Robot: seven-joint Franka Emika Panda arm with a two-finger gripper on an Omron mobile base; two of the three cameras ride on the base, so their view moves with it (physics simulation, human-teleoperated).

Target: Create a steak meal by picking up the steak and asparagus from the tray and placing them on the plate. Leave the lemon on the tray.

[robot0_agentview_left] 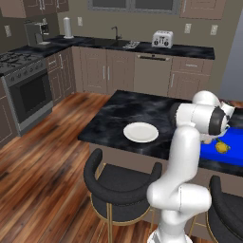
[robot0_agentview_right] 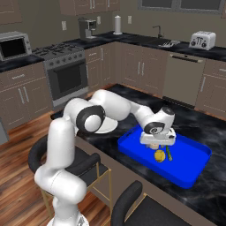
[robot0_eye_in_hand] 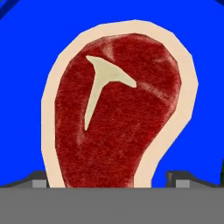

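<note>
Steak (robot0_eye_in_hand: 118, 113) lies between the spread-jaw gripper (robot0_eye_in_hand: 109, 181) on the blue tray (robot0_agentview_right: 194, 172), nothing yet moved to the white plate (robot0_agentview_left: 141, 132)

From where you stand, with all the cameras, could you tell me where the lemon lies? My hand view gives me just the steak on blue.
Observer: The lemon lies on the tray, just past the hand toward the counter's near edge.
Operator: Thank you. And the asparagus?
Observer: The asparagus lies close beside the lemon, also on the tray.
Operator: Is the plate ready for the steak?
Observer: The plate sits bare on the dark counter, off the tray to the arm's left.
</note>
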